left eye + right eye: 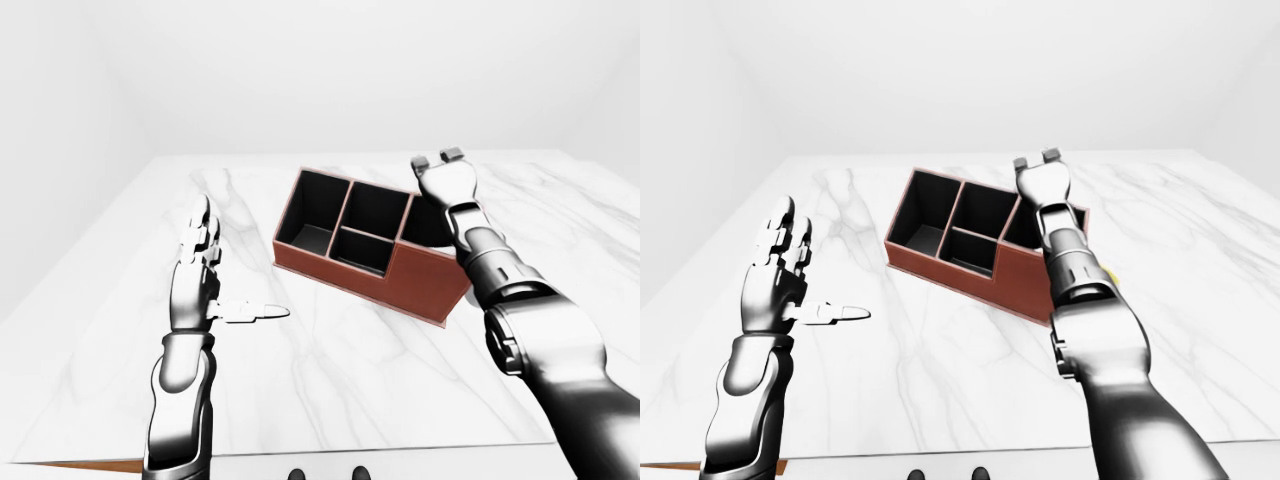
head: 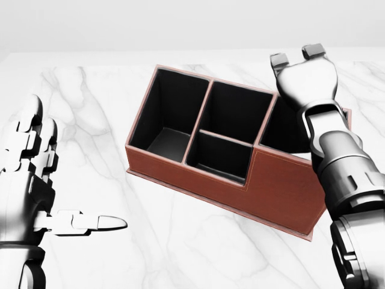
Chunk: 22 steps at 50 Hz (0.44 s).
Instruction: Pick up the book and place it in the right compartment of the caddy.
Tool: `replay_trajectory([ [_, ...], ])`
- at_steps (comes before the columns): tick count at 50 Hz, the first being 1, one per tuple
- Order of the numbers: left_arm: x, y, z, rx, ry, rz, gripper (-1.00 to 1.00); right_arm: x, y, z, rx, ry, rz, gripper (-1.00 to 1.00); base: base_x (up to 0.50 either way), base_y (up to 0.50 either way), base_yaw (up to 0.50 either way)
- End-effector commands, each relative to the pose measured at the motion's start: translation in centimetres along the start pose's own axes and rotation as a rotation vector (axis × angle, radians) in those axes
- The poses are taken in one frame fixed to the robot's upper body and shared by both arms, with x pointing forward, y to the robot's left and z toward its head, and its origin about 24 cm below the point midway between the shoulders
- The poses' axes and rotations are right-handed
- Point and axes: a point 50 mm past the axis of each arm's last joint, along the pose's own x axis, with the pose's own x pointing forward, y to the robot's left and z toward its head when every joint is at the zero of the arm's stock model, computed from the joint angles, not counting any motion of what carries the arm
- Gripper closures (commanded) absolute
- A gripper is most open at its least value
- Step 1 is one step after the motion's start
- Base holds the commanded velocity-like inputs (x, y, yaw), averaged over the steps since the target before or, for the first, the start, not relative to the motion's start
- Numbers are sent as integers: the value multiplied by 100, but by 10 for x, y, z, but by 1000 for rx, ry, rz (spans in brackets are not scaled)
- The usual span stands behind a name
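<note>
The red-brown caddy (image 2: 283, 186) stands slantwise on the white marble table (image 2: 180, 253), its black compartments open to view. My right hand (image 2: 296, 55) hovers over the right compartment (image 2: 286, 129), open, its fingers stretched toward the top of the head view and holding nothing. That compartment looks dark inside and my forearm covers part of it. No book shows clearly in any view. A small yellow sliver (image 1: 1108, 272) peeks out beside my right forearm in the right-eye view; I cannot tell what it is. My left hand (image 2: 72, 168) is open at the left, thumb pointing right.
The table's near edge (image 1: 380, 455) runs along the bottom of the left-eye view. White walls stand behind the table. Nothing else but the yellow sliver shows on the marble around the caddy.
</note>
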Motion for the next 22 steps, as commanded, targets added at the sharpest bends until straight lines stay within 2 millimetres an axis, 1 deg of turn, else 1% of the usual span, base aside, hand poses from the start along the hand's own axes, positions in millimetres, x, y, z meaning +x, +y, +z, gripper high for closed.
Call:
replay_trajectory([
  [1,0,0,1,-1,-5,2,-100,12,-33,-11,22,1,-99,-100,0,0,0],
  [2,1,0,1,-1,-5,2,-100,13,-37,-12,30,1,-110,-100,0,0,0],
  [3,1,0,1,-2,-6,2,-100,16,-48,-16,39,-3,-135,-100,0,0,0],
  [7,1,0,2,-3,-10,1,-100,19,-65,-26,53,2,-170,-100,0,0,0],
  [11,1,0,3,-5,-14,-1,-100,19,-70,-31,54,12,-182,-100,0,0,0],
  [22,1,0,4,-3,-22,-2,-100,19,-73,-35,68,21,-187,-100,0,0,0],
])
